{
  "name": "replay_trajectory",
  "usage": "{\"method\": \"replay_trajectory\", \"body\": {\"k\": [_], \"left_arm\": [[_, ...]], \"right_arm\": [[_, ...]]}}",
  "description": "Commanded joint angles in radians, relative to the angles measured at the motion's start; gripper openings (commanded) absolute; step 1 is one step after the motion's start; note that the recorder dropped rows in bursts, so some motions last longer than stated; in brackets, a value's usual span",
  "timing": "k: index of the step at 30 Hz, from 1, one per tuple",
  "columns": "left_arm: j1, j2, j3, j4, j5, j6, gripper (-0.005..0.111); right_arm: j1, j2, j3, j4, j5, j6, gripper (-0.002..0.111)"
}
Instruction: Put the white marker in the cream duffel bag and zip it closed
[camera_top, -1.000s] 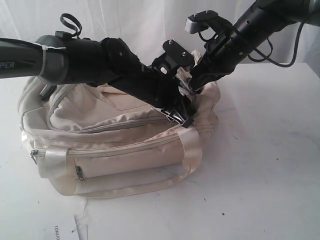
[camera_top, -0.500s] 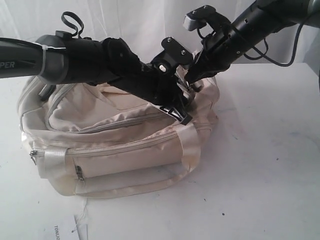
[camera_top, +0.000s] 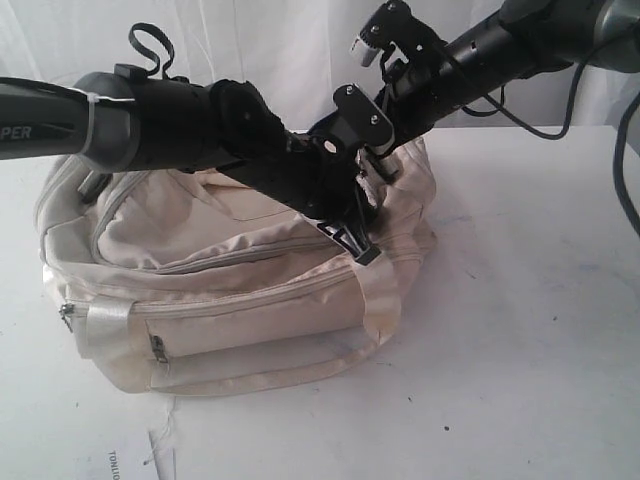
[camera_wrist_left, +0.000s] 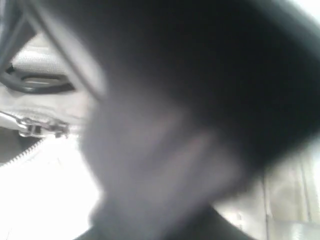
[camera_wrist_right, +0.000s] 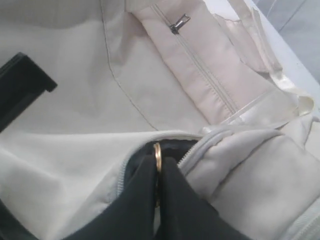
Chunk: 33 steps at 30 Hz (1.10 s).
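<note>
The right claw (camera_wrist_right: 157, 172) has its two dark fingers (camera_wrist_right: 137, 205) pressed together on a thin gold-coloured metal ring (camera_wrist_right: 157, 152). Only the right wrist view shows this grip. The ring stands on edge at a short dark gap where the pale zipper line of the large soft cream fabric duffel bag (camera_wrist_right: 75, 110) parts. The inside of that gap is too dark to read. In the exterior view the same claw (camera_top: 380, 165) is largely hidden behind the left arm (camera_top: 250, 130), and the ring cannot be picked out there.

The left claw (camera_top: 353, 232) reaches across the top of the bag (camera_top: 230, 300) to its right end, just beside the right claw. Its black fingers are together, but whether anything sits between them cannot be told. The left wrist view does not help, since a dark, blurred mass close to the lens fills most of it. At its edge a small metal zipper slider (camera_wrist_left: 39, 127) on a run of zipper teeth shows against pale fabric, with a black cable loop (camera_wrist_left: 35, 82) near it.

A black bar-shaped piece (camera_wrist_right: 22, 82) is cut off at the rim of the right wrist view, and what it belongs to is unclear.

The bag sits on the white tabletop (camera_top: 520, 330). A shiny cream webbing handle (camera_top: 385, 290) wraps over its near right end, and a small pocket zipper pull (camera_top: 158, 347) hangs on its front. No view shows where the slim white marker lies.
</note>
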Motion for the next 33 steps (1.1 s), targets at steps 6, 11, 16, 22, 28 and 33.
{"method": "replay_trajectory", "body": {"k": [6,11,16,22,28,33], "left_arm": [[0.001,-0.005,0.011,0.049,0.079,-0.065,0.000],[0.003,-0.005,0.011,0.049,0.076,-0.096,0.000],[0.003,-0.005,0.011,0.049,0.076,-0.099,0.000],[0.003,-0.005,0.011,0.047,0.076,-0.098,0.000],[0.003,-0.005,0.011,0.038,0.076,-0.098,0.000],[0.003,-0.005,0.011,0.038,0.076,-0.098,0.022]], "right_arm": [[-0.003,-0.006,-0.009,0.132,-0.133,-0.180,0.000],[-0.003,-0.003,-0.009,0.182,-0.166,-0.245,0.000],[-0.003,-0.003,-0.009,0.184,-0.167,-0.245,0.000],[-0.003,-0.005,-0.009,0.175,-0.127,-0.100,0.000],[-0.003,-0.029,-0.009,0.173,-0.019,-0.100,0.019],[-0.003,-0.030,-0.009,0.173,-0.028,-0.073,0.025]]}}
